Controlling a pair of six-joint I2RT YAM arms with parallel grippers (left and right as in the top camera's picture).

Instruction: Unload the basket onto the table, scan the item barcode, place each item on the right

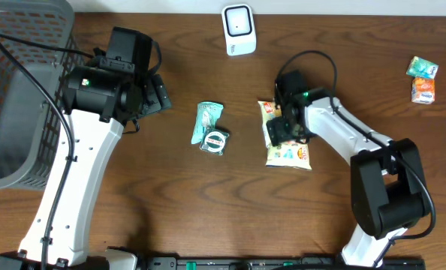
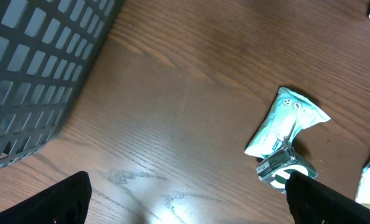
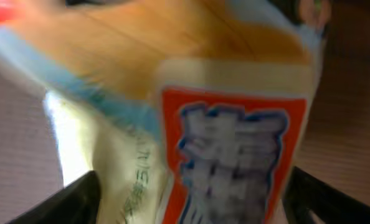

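Observation:
The item, a snack bag printed in cream, orange and blue, lies flat on the table right of centre. My right gripper is low over its upper half. In the right wrist view the blurred bag fills the space between the two dark fingers, and the right gripper stands open around it. No barcode shows. The white scanner stands at the back centre. My left gripper hovers left of centre; in its wrist view the gripper is open over bare wood.
A teal packet and a small dark-green packet with a round white label lie between the two arms, also in the left wrist view as the two packets. A grey basket fills the left edge. Two small packets lie far right.

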